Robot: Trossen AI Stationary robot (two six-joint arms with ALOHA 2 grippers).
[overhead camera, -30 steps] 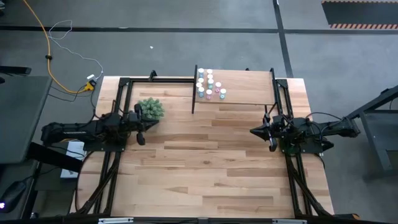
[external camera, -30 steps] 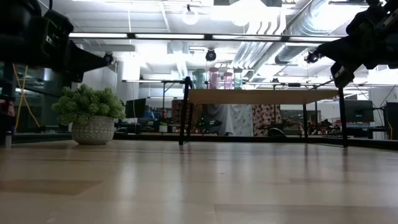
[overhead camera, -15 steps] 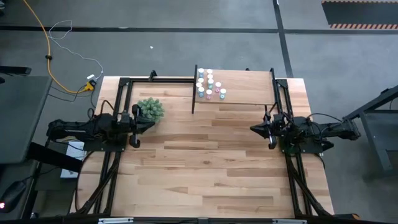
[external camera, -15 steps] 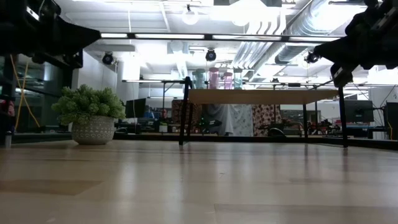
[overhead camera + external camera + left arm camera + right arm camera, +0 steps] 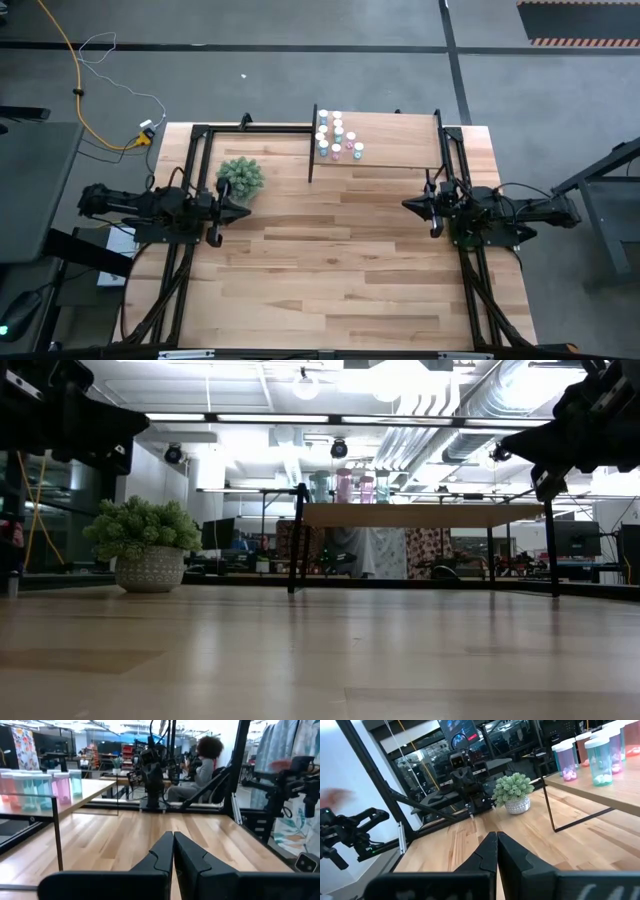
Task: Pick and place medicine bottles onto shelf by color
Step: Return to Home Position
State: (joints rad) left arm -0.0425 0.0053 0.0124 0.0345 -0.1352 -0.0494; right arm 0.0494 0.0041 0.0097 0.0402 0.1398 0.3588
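Several small medicine bottles (image 5: 336,137) with white caps and teal or pink bodies stand on their bases in a cluster at the left end of the light-wood shelf (image 5: 400,140), which stands on black side supports at the table's far edge. They also show as the bottles (image 5: 45,784) and the bottles (image 5: 592,755) in the wrist views. My left gripper (image 5: 245,211) hovers shut above the table's left side, near the plant. My right gripper (image 5: 406,209) hovers shut on the right side, in front of the shelf. Neither holds anything.
A bushy green plant (image 5: 241,176) in a pale pot stands on the table left of the shelf, just beyond my left gripper. Black arm frames run along both table sides. A person (image 5: 202,762) sits beyond the table's right side. The wide wooden tabletop (image 5: 330,270) stretches toward the near edge.
My left arm has risen slightly, its gripper shifting only a little, with the fingers staying shut. My right arm and the bottles have kept still.
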